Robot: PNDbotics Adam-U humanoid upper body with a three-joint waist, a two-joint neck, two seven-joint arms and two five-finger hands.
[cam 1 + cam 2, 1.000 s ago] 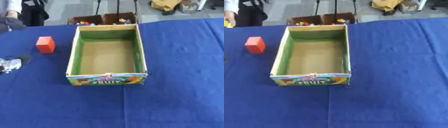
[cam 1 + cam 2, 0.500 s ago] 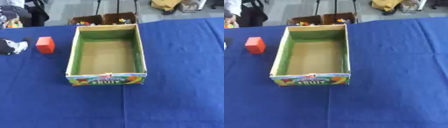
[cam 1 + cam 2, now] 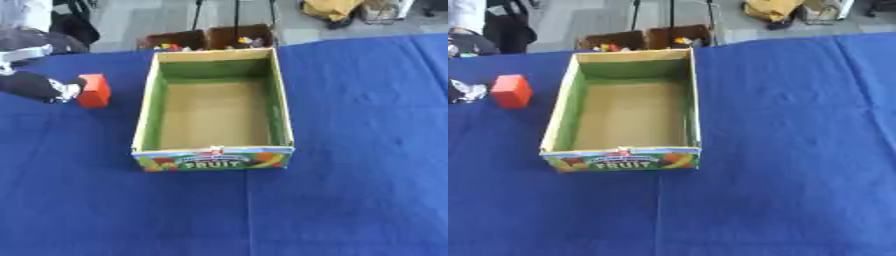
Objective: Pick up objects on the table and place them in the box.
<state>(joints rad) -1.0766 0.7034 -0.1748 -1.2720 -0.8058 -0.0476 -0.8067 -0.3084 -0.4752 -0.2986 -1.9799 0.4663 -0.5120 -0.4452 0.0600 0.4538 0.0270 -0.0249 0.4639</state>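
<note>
Left eye view: left robot hand [image 3: 39,86] beside red block [image 3: 94,90]

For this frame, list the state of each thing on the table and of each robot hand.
Box: open at the top, upright, empty inside.
Red block: on the blue table, outside the box, to its left.
Left hand: at the block's left side, close against it; fingers unclear.
Right hand: not in view.
</note>
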